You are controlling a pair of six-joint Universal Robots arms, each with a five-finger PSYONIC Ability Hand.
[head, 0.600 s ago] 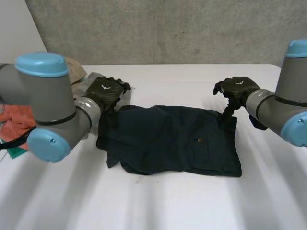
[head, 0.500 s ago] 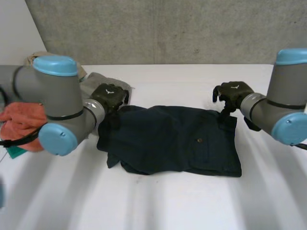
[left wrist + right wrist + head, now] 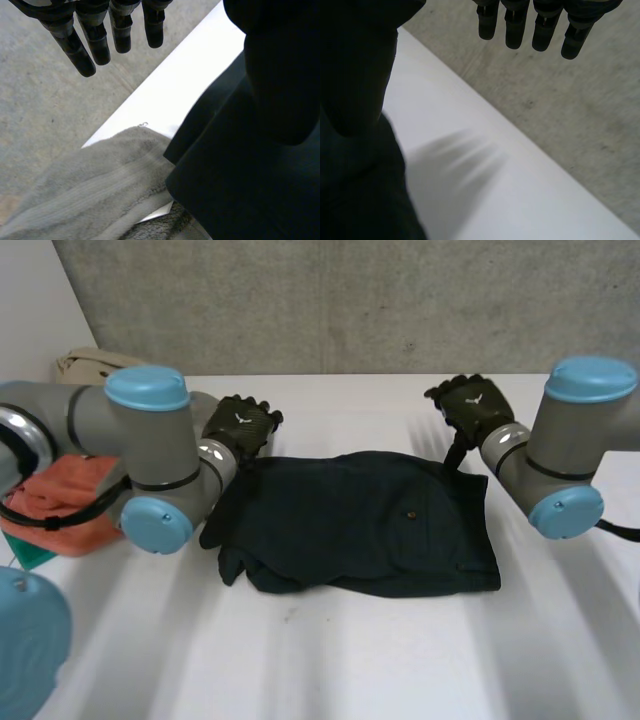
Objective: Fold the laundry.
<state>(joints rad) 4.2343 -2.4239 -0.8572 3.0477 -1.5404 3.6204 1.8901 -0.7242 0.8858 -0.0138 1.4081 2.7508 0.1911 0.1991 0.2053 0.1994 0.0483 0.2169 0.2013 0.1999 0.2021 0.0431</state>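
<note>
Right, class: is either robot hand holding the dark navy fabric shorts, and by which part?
No, neither. The left hand and right hand are at the far corners of the dark navy shorts; both are open.

Head camera: high, behind and between the arms, facing down and forward across the white table [image 3: 400,660] to the concrete wall [image 3: 330,300]; widest view.

Left wrist camera: very near, sighting along the left hand [image 3: 102,42] past the dark shorts' [image 3: 250,175] far left corner (grey towel [image 3: 90,185] just beside).

Right wrist camera: equally near, along the right hand [image 3: 515,27], at the far right corner.

All three share shorts and table.
</note>
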